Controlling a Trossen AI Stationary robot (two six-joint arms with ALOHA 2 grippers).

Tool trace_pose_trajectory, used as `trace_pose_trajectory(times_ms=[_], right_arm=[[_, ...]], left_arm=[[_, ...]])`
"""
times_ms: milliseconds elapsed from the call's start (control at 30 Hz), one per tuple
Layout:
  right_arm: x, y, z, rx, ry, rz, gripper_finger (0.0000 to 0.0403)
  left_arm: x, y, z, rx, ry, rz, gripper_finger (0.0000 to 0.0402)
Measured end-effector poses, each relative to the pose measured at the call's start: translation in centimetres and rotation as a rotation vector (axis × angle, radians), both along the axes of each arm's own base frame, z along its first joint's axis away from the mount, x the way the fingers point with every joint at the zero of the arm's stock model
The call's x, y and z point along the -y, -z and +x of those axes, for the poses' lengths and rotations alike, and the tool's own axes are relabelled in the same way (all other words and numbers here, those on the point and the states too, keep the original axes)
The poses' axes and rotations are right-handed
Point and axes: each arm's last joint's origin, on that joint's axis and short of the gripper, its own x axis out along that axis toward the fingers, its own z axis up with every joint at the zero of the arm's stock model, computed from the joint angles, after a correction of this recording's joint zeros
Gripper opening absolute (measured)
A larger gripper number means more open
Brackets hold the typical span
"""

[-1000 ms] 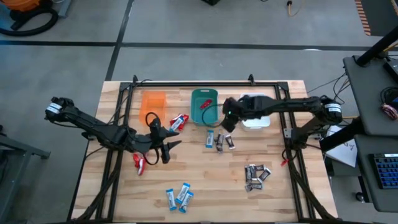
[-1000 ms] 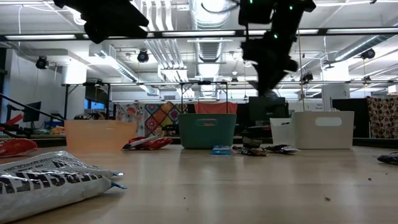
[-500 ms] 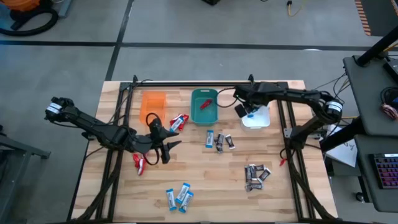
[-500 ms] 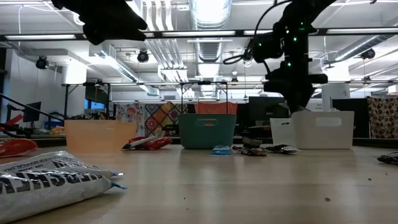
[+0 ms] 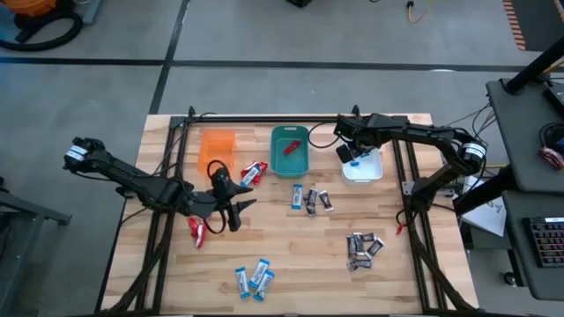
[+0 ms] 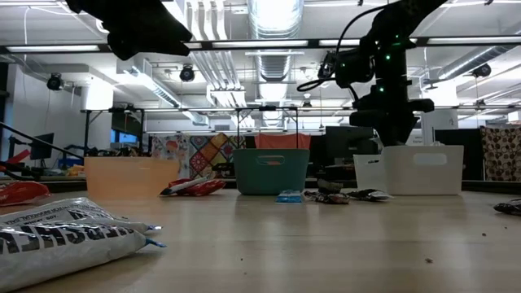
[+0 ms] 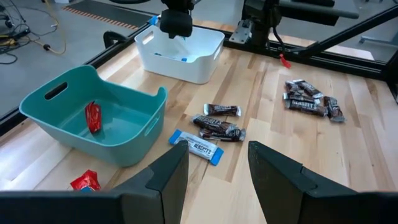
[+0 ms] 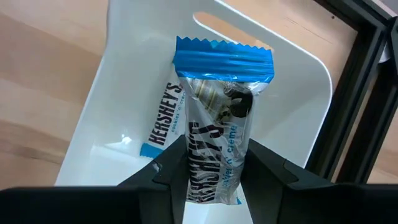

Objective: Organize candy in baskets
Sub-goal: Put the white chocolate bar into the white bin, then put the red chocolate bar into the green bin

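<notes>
Right wrist view: right pincer [image 8: 214, 180] clamps a blue-and-white candy bar [image 8: 217, 134], long axis pointing outward over the white basket [image 8: 292, 99]

From above you look straight down on the whole pale wooden tabletop [image 5: 291, 255]. Low cam sits at surface level, facing the room. Wrist cams look fwd, close in. Left wrist & right wrist both catch the whitish translucent plastic bin [image 7: 186, 56] [image 8: 298, 81].

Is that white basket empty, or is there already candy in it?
Not empty. The right wrist view shows one blue-and-white candy bar lying inside the white basket, below the bar between the right gripper's fingers.
</notes>
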Motion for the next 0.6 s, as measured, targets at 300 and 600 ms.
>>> trace_pose_trajectory(times_ms=[300,600], right_arm=[[0.10,-0.05,-0.03,-0.011,0.013,-0.033,0.0187],[-0.39,-0.92,0.34,0.035,-0.013,-0.050,0.0194]], left_arm=[[-0.03,0.27,-0.08,-0.011,-0.005,-0.005,0.0151],[-0.10,0.67,-0.30,-0.039,-0.023,-0.046,0.0151]])
